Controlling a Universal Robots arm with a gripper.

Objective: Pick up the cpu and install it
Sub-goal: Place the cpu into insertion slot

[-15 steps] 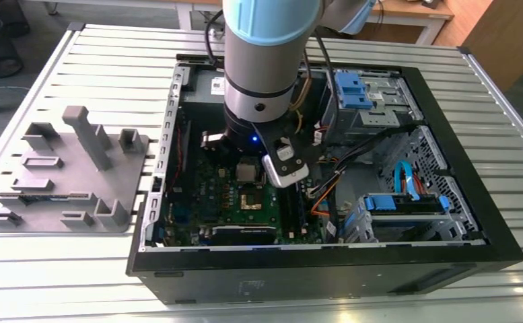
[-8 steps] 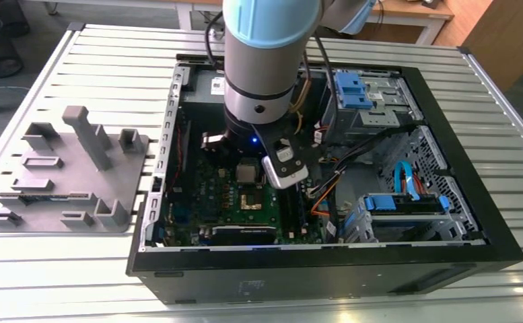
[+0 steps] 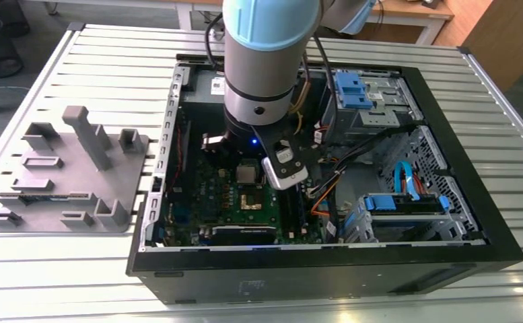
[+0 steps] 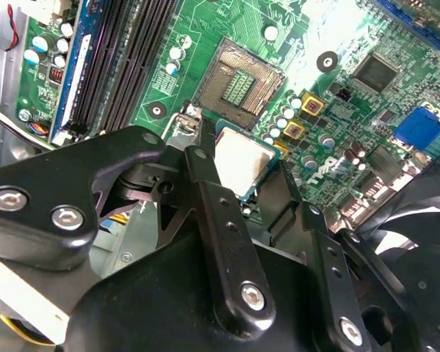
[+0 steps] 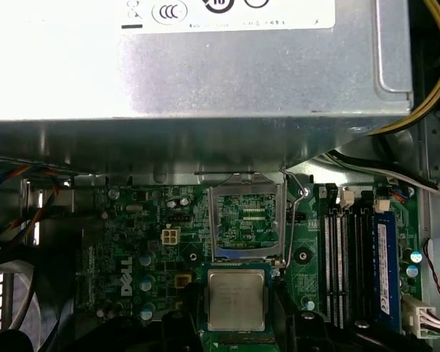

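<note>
Your tool [image 4: 240,164] has its two black fingers [image 4: 205,187] closed on opposite edges of the cpu [image 4: 242,154], narrowed to the chip's width and carrying it silver top up, roughly level. Take the socket [image 5: 247,222] as your mark: in the first wrist view the cpu [image 5: 236,297] hangs in front of it over the motherboard [image 5: 125,242], hiding it from sight, and is not yet over the contacts. How high it rides I cannot tell. The socket stands open and empty, its wire lever [image 5: 290,220] lying along the edge nearest the memory slots [image 5: 345,257]. In the exterior view the arm [image 3: 261,60] reaches down into the computer case [image 3: 503,252] on the worktop [image 3: 81,269]. I judge you are in the carry-and-align step, with pickup done and seating not. Seating will want the chip's edges square to the socket frame and a flat descent with no sideways drag, since the contacts look delicate. There is white lettering on the board across the socket from the memory slots, and marks on a white label [image 5: 227,11] on the power supply; I leave both unread.
</note>
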